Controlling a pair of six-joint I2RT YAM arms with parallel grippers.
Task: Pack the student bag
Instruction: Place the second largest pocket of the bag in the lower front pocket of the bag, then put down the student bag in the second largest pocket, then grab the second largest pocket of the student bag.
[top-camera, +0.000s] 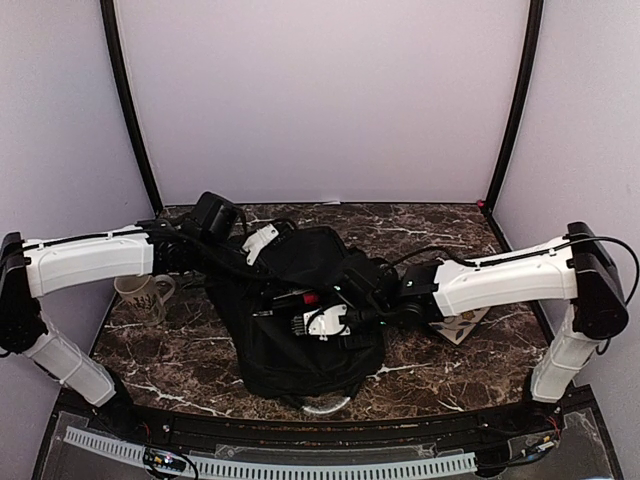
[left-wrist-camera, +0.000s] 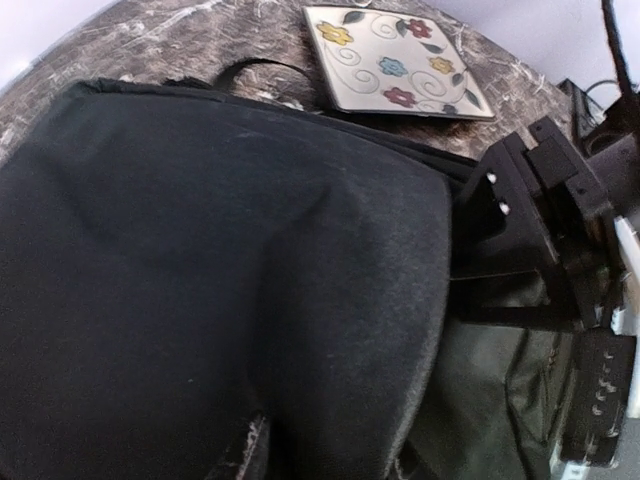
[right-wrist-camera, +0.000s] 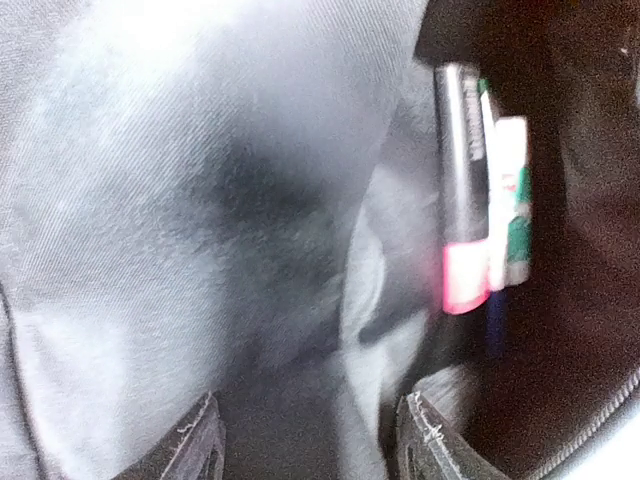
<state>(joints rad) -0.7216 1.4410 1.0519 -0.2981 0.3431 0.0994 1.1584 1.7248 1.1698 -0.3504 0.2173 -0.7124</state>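
The student bag (top-camera: 300, 340) is a big black backpack lying mid-table. My left gripper (top-camera: 262, 240) is at its far top edge. In the left wrist view black bag fabric (left-wrist-camera: 220, 260) fills the frame and drapes over that gripper (left-wrist-camera: 325, 460); its fingertips (left-wrist-camera: 250, 450) stand apart with the flap lying loose between them. My right gripper (top-camera: 325, 320) reaches into the bag's opening. In the right wrist view it (right-wrist-camera: 310, 440) is open, with a fold of grey lining (right-wrist-camera: 380, 290) between the fingers. A black marker with a pink end (right-wrist-camera: 460, 200) and a white-green pen (right-wrist-camera: 510, 200) sit in an inner pocket.
A pale mug (top-camera: 145, 293) stands left of the bag under my left arm. A flowered square tile (top-camera: 462, 325) lies right of the bag, also in the left wrist view (left-wrist-camera: 400, 60). Something pale and rounded (top-camera: 325, 405) pokes out under the bag's near edge.
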